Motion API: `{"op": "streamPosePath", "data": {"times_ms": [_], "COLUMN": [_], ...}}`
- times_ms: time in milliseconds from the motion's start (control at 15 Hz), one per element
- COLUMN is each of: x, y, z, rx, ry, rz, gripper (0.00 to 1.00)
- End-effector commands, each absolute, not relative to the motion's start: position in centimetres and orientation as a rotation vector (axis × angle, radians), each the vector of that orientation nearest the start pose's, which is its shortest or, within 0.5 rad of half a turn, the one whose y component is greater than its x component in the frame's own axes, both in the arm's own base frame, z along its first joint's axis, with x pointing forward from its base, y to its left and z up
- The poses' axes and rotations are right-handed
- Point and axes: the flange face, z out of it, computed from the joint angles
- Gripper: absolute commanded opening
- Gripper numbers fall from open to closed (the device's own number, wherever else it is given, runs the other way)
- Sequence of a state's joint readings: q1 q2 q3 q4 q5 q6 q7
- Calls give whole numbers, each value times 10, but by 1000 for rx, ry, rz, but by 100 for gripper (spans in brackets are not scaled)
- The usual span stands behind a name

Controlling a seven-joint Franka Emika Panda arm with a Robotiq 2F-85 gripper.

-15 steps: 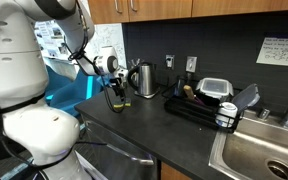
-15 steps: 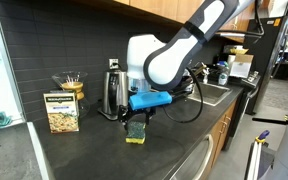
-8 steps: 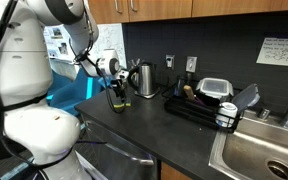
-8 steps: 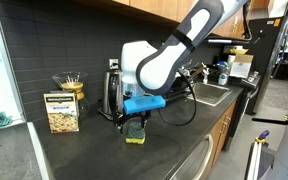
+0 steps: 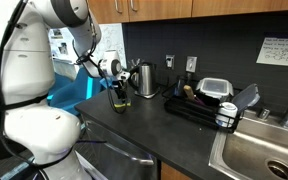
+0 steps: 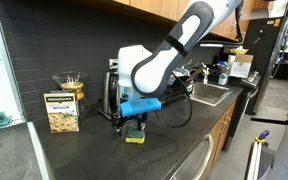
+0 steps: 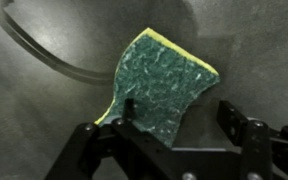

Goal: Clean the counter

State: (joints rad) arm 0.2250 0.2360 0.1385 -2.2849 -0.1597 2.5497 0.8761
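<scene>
Dark kitchen bench, kettle back by the wall. The green-and-yellow sponge lay flat on the bench, scourer side up. The jaws were open, one over it and the other beside it, not pinching yet, probably lined up to grab it for wiping.

The robot's white, rounded arm carried a bright blue wrist block, looping black cables and a black gripper with bolted linkages.

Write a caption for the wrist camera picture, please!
Open pincer with one finger over a green-and-yellow sponge that lies on the dark counter.
</scene>
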Motion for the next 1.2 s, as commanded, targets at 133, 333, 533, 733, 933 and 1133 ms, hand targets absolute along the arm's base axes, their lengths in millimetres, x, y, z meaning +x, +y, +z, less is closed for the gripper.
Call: {"op": "streamPosePath", "data": {"times_ms": [133, 333, 533, 733, 933, 1133], "x": [508, 510, 509, 509, 508, 509], "y": [193, 191, 190, 186, 177, 171], "z": [253, 254, 253, 252, 251, 252], "rx": [-3119, -3120, -3124, -3134, -3150, -3159], "ry": [602, 606, 604, 605, 603, 601], "rz": [-108, -110, -108, -106, -106, -112], "gripper": [51, 52, 31, 12, 1, 2]}}
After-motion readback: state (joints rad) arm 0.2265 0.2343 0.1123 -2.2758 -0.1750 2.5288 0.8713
